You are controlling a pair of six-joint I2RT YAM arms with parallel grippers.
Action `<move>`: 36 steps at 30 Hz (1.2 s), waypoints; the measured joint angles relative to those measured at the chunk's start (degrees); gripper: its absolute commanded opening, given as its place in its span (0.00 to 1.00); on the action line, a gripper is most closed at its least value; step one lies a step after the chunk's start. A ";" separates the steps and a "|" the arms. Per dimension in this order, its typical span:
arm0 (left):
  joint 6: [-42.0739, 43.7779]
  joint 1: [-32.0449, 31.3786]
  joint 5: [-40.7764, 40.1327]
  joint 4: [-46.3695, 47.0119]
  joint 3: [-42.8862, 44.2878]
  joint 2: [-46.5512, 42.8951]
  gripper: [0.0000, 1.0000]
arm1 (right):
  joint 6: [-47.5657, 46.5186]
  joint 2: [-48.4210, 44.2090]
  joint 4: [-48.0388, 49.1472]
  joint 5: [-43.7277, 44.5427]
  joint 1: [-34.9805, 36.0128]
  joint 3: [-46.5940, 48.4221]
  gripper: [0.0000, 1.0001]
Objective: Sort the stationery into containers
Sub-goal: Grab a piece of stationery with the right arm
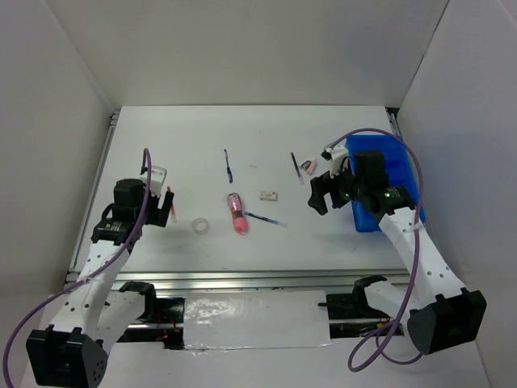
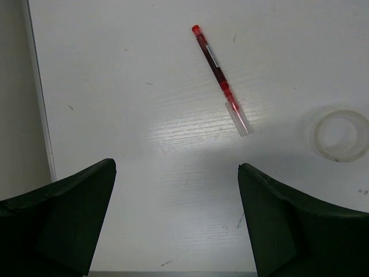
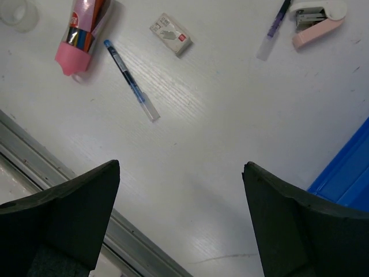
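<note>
My left gripper (image 1: 166,206) is open and empty over the table's left side. In the left wrist view (image 2: 176,165) a thin red pen (image 2: 222,81) lies ahead of it and a clear tape ring (image 2: 340,134) sits to the right. My right gripper (image 1: 319,194) is open and empty, just left of the blue bin (image 1: 367,141). In the right wrist view (image 3: 181,165) I see a pink tube (image 3: 83,29), a blue pen (image 3: 130,78), a beige eraser (image 3: 171,33) and a dark pen (image 3: 274,29). The tube (image 1: 237,213), ring (image 1: 201,225) and eraser (image 1: 269,195) lie mid-table.
A pink and white stapler (image 3: 317,20) lies beside the dark pen, near the bin (image 3: 346,173). Another blue pen (image 1: 229,166) lies farther back at centre. White walls enclose the table on three sides. A metal rail (image 3: 69,196) runs along the near edge.
</note>
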 measured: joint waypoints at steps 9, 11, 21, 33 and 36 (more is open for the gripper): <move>-1.90 0.00 -2.47 1.18 -0.26 0.63 0.99 | 4.85 5.88 0.46 2.34 6.97 2.19 0.80; -3.02 0.00 -3.72 1.62 -0.26 1.42 0.99 | 8.22 9.16 1.05 4.11 10.47 4.31 0.79; -7.06 0.81 -8.68 1.46 1.95 3.65 0.99 | 22.93 29.11 1.68 16.09 26.10 19.23 0.66; -7.87 3.15 -10.03 1.53 2.05 4.26 0.99 | 34.88 49.94 -1.86 21.90 36.13 36.02 0.70; -7.87 3.34 -10.01 1.53 2.05 4.42 0.99 | 35.82 55.76 -2.69 21.92 37.16 39.78 0.72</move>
